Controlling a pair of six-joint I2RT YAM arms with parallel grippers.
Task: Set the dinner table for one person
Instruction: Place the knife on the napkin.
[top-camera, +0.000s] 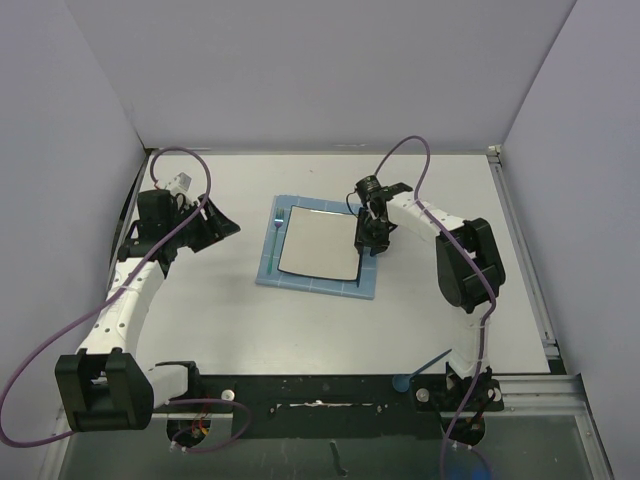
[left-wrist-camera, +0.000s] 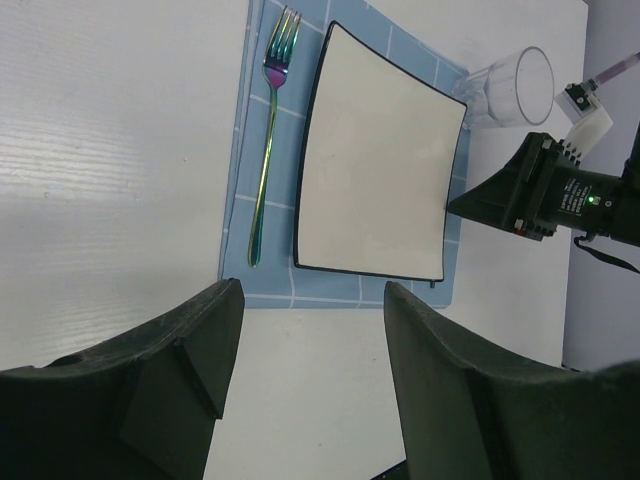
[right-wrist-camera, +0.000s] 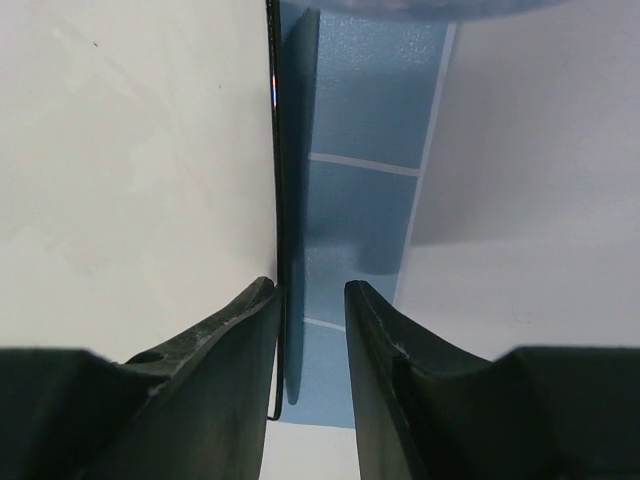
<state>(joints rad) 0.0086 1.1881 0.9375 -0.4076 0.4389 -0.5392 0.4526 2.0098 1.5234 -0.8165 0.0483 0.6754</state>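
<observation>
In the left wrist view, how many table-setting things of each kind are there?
Placemat: 1
Plate: 1
Fork: 1
Glass: 1
Total: 4

One dinner table (left-wrist-camera: 120, 150), one blue placemat (left-wrist-camera: 340, 290), one square plate (left-wrist-camera: 380, 160), one fork (left-wrist-camera: 268, 150), one clear glass (left-wrist-camera: 515, 85).
</observation>
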